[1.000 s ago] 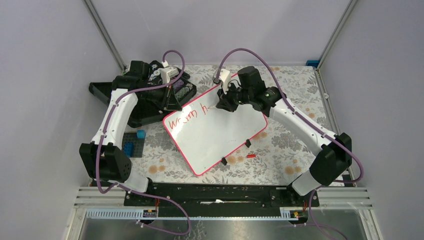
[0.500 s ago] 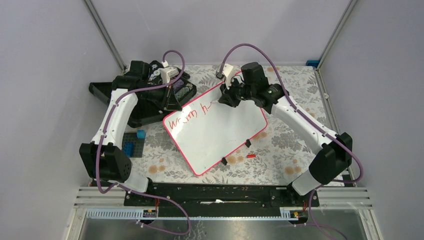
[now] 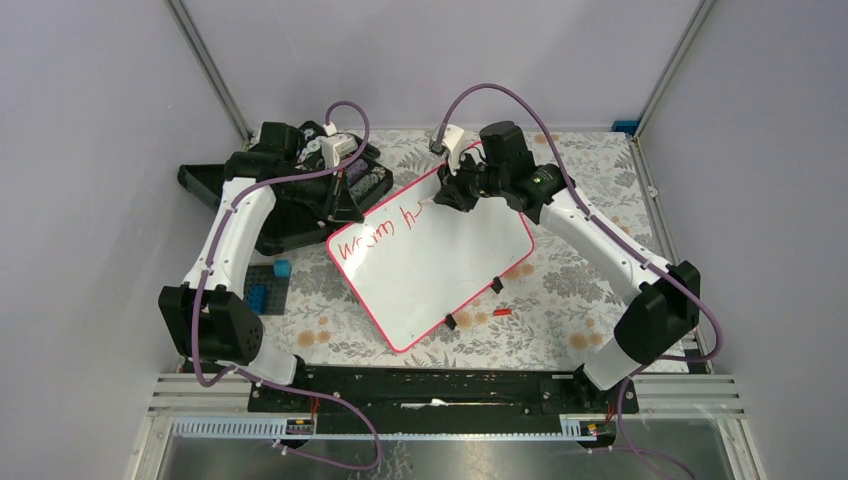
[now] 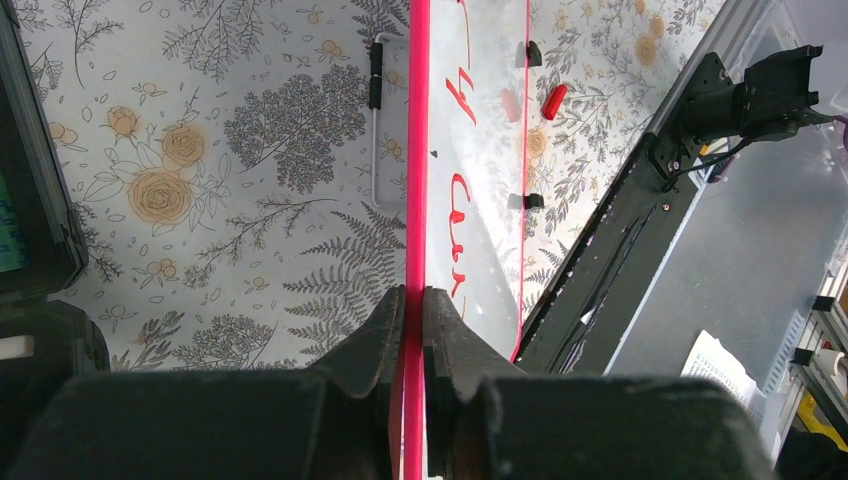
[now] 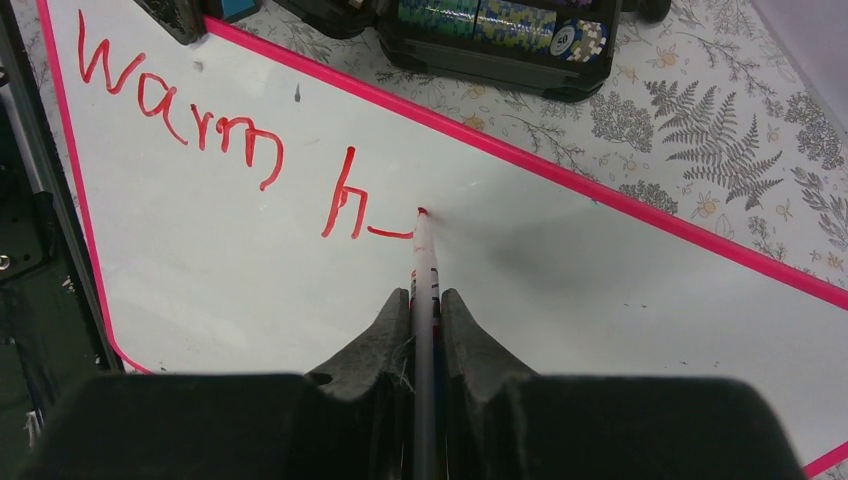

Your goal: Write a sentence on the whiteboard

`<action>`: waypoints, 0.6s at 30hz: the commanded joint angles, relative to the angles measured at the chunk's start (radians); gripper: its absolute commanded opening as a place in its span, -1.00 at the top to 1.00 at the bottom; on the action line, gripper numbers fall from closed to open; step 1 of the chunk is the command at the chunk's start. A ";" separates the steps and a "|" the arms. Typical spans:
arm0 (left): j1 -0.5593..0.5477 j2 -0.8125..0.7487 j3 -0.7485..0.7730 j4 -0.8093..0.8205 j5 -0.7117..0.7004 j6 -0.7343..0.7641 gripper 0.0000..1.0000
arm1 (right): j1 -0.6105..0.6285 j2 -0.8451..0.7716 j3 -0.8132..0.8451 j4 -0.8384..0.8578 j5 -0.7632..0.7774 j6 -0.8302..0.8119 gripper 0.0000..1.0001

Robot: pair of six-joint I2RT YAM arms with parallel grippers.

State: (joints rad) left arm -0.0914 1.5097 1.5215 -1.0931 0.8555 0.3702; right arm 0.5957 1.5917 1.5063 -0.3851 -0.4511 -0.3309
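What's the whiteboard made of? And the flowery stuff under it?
The whiteboard looks like smooth, glossy coated board: things reflect faintly in it. Its pink rim looks like plastic. The flowery table cover is probably printed cloth or vinyl; I can't tell which.

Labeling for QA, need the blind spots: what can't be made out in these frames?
- Top view: where the marker meets the whiteboard; too small, partly under the right tool.
- Left wrist: the sentence; board seen edge-on beyond the left tool, strokes unreadable.
- Right wrist: black case contents; cut off by the top edge.
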 commanded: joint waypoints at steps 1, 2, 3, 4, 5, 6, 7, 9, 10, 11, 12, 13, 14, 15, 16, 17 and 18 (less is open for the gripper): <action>-0.002 0.001 -0.005 0.007 0.020 0.021 1.00 | 0.016 0.009 0.030 0.010 -0.021 0.006 1.00; -0.002 0.002 -0.003 0.007 0.020 0.021 1.00 | 0.018 0.009 0.029 0.009 -0.022 0.006 1.00; -0.002 0.001 -0.005 0.008 0.020 0.021 1.00 | 0.020 0.007 0.026 0.008 -0.023 0.006 1.00; -0.002 0.002 -0.005 0.008 0.021 0.021 1.00 | 0.023 0.005 0.022 0.009 -0.025 0.005 1.00; -0.002 0.002 -0.005 0.008 0.019 0.021 1.00 | 0.026 0.002 0.017 0.009 -0.025 0.005 1.00; -0.002 0.001 -0.005 0.007 0.019 0.021 1.00 | 0.027 0.000 0.012 0.009 -0.025 0.004 1.00; -0.002 0.000 -0.007 0.007 0.019 0.021 1.00 | 0.030 -0.003 0.007 0.009 -0.024 0.003 1.00; -0.002 0.000 -0.006 0.007 0.020 0.021 1.00 | 0.032 -0.008 -0.004 0.008 -0.024 0.002 1.00; -0.002 0.000 -0.007 0.007 0.019 0.021 1.00 | 0.033 -0.010 -0.012 0.008 -0.024 0.001 1.00; -0.002 0.000 -0.007 0.007 0.019 0.021 1.00 | 0.033 -0.014 -0.019 0.009 -0.023 0.000 1.00; -0.002 0.000 -0.007 0.007 0.019 0.021 1.00 | 0.032 -0.017 -0.026 0.009 -0.024 0.000 1.00; -0.002 0.001 -0.007 0.007 0.020 0.021 1.00 | 0.032 -0.020 -0.035 0.009 -0.023 -0.002 1.00; -0.002 0.000 -0.007 0.007 0.021 0.021 1.00 | 0.033 -0.023 -0.041 0.010 -0.022 -0.003 1.00; -0.002 -0.001 -0.009 0.007 0.020 0.021 1.00 | 0.033 -0.026 -0.047 0.010 -0.021 -0.003 1.00; -0.002 -0.001 -0.009 0.008 0.020 0.020 1.00 | 0.033 -0.030 -0.054 0.010 -0.020 -0.005 1.00; -0.002 -0.002 -0.008 0.008 0.019 0.021 1.00 | 0.033 -0.035 -0.061 0.011 -0.019 -0.006 1.00; -0.002 -0.002 -0.009 0.007 0.019 0.020 1.00 | 0.034 -0.041 -0.067 0.011 -0.018 -0.007 1.00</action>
State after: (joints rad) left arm -0.0895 1.5097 1.5162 -1.0885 0.8547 0.3706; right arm 0.6201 1.5867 1.4696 -0.3836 -0.4728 -0.3294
